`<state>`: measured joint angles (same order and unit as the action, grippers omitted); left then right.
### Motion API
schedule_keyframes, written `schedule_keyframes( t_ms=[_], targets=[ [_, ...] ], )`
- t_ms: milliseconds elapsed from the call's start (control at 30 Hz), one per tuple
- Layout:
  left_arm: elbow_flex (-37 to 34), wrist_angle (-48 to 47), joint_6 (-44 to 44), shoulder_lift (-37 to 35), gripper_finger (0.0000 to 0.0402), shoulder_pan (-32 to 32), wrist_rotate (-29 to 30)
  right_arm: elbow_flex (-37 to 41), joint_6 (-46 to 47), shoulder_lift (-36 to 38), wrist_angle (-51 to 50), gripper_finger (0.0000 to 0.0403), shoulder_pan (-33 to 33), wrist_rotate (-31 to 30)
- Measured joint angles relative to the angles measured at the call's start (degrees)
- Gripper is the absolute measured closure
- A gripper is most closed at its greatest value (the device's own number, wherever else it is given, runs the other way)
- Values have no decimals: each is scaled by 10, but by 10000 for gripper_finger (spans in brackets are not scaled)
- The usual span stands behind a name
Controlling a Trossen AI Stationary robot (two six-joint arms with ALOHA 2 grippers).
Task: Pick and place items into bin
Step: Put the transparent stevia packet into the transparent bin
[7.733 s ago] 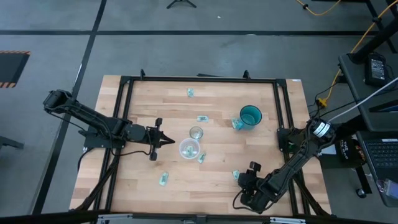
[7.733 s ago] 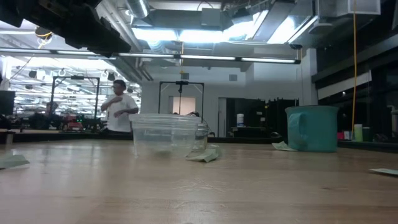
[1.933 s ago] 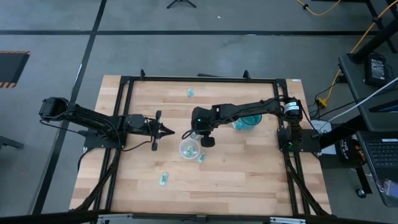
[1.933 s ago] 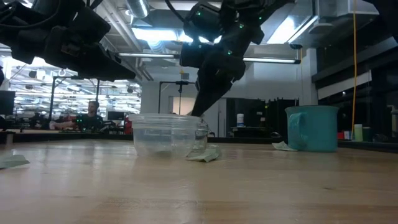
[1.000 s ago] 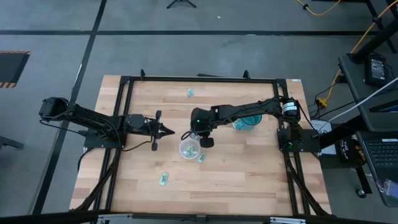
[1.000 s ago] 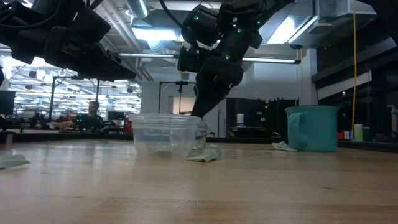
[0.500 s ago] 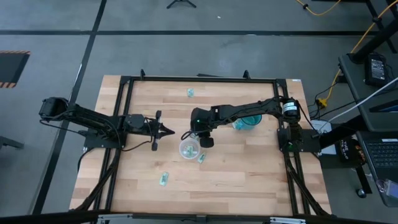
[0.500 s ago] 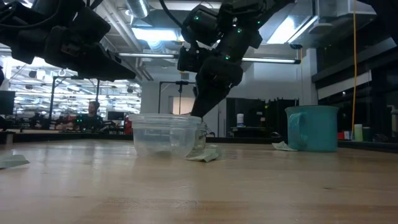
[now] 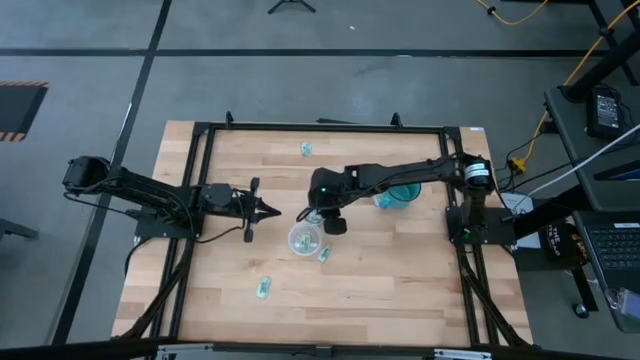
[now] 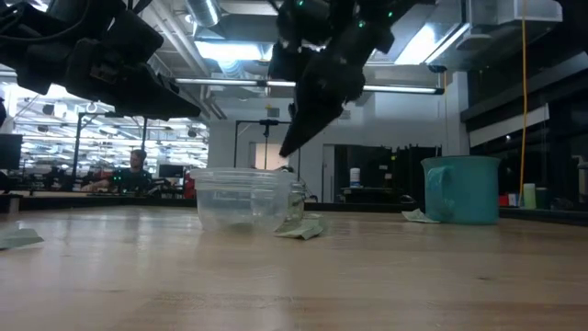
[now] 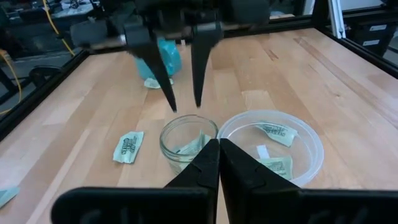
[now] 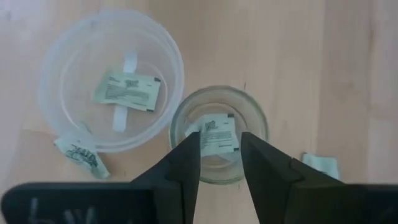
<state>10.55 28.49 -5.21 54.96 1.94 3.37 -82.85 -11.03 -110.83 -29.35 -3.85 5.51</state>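
Note:
A small glass jar and a wider clear plastic bin stand side by side mid-table. One teal-and-white packet lies in the jar and another in the bin. My right gripper hangs open just above the jar, fingers slanting down, nothing between them; the left wrist view shows its fingertips clear of the jar's rim. My left gripper waits shut to the left of the containers. More packets lie flat on the table.
A teal mug stands right of the jar with a packet at its foot. Another packet lies beside the jar. A black frame runs around the wooden tabletop. Bare wood lies along the near side.
My right gripper has risen from the jar's mouth and now hangs clear above it. The left arm has kept still.

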Motion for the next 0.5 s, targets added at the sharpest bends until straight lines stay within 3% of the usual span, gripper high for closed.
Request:
schedule_keyframes(
  t_ms=[233,500],
  targets=[
    [0,0,0,0,395,0,0,0,-19,50,-14,295,4,-57],
    [0,0,0,0,389,0,0,48,-27,120,2,374,20,-59]
  ],
)
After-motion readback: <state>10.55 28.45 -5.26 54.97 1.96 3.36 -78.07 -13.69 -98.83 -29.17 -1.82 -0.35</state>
